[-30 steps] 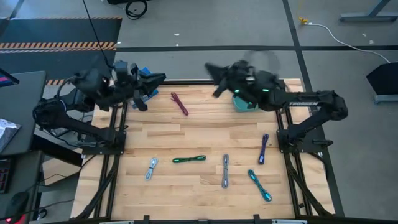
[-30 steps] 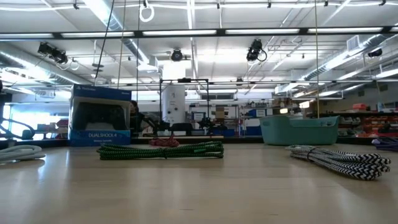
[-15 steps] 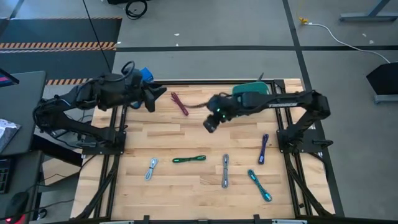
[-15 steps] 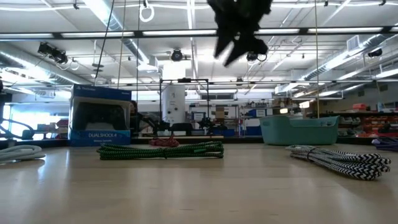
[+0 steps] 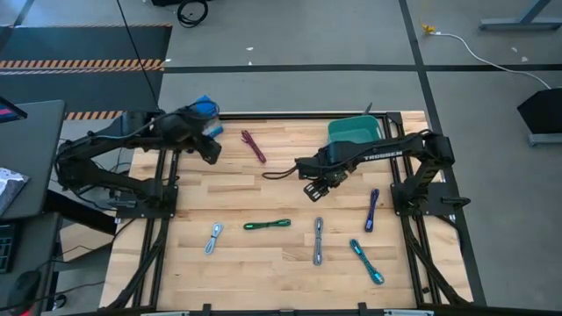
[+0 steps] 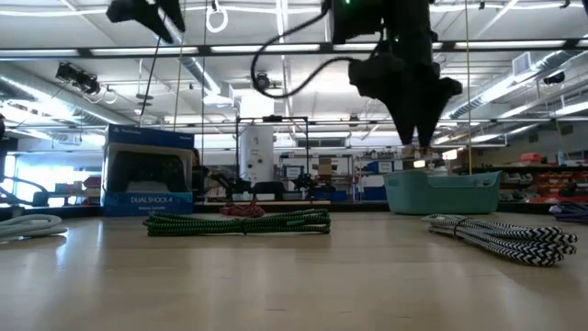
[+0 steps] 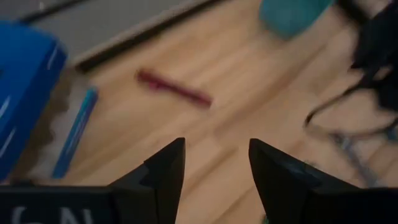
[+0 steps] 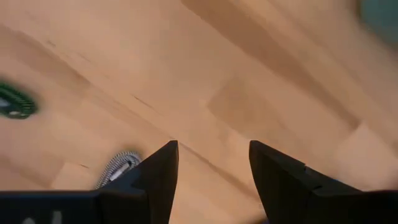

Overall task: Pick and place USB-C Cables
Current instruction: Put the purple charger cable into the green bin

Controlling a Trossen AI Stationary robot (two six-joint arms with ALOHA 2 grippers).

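Currently six USB-C cables [image 5: 267,225] are spread flat on the worktop [image 5: 263,193], none held. Right gripper [image 5: 313,190] is held apart above bare table behind the grey cable [image 5: 318,240]; left gripper [image 5: 211,151] is held apart near the maroon cable [image 5: 254,146].

Grey concrete floor [image 5: 290,48] with hazard-striped tape [image 5: 83,64] surrounds the table; fluorescent ceiling lights [image 6: 276,46] glow overhead.

Six cables lie on the counter [image 5: 219,189], one of each colour: a maroon cable [image 5: 254,146], a purple cable [image 5: 372,210], a green cable [image 5: 267,225], a teal cable [image 5: 366,262], a grey cable [image 5: 318,241] and a silvery-blue cable [image 5: 213,238]. There is one teal bin [image 5: 354,132] and one blue box [image 5: 205,109]. Two robot arms reach over the counter.
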